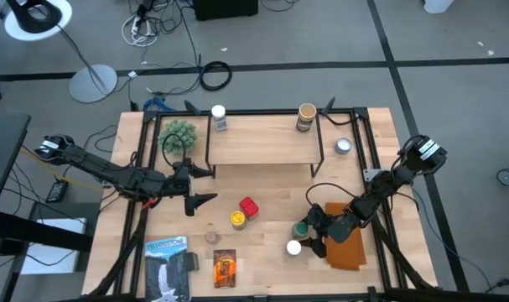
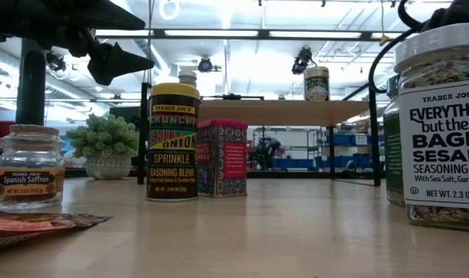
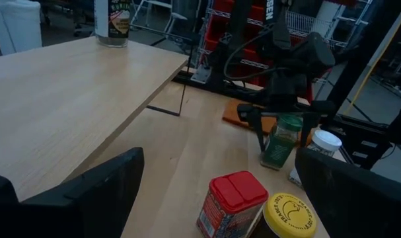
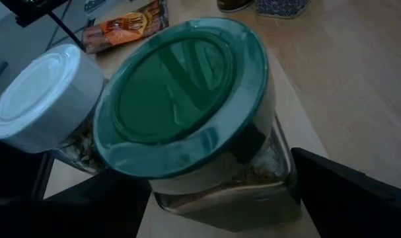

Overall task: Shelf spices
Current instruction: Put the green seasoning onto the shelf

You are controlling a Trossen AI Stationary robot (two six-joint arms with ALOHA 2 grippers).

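The shelf (image 1: 262,144) stands at the table's far middle, with a white-lid jar (image 1: 218,117) and a tan-lid jar (image 1: 305,117) on its top board. On the table stand a red box (image 1: 249,206), a yellow-lid jar (image 1: 237,220), a small tan-lid jar (image 1: 212,237), a dark packet (image 1: 225,267), a white-lid jar (image 1: 293,247) and a green-lid jar (image 1: 301,228). My right gripper (image 1: 308,228) is closed around the green-lid jar (image 4: 187,92). My left gripper (image 1: 202,185) hangs open in front of the shelf's left end, holding nothing. My right gripper has the green-lid jar's glass body (image 4: 279,168), just below the lid, between its two fingers (image 4: 345,198), one on each side. It comes slanting down from the table's right. The jar stands upright on the table.
An orange-brown cloth (image 1: 348,243) lies under my right arm, and a blue-and-white flat package (image 1: 168,267) lies at the near left. A small potted plant (image 1: 180,134) stands by the shelf's left legs, and a silvery tin (image 1: 344,146) by its right legs.
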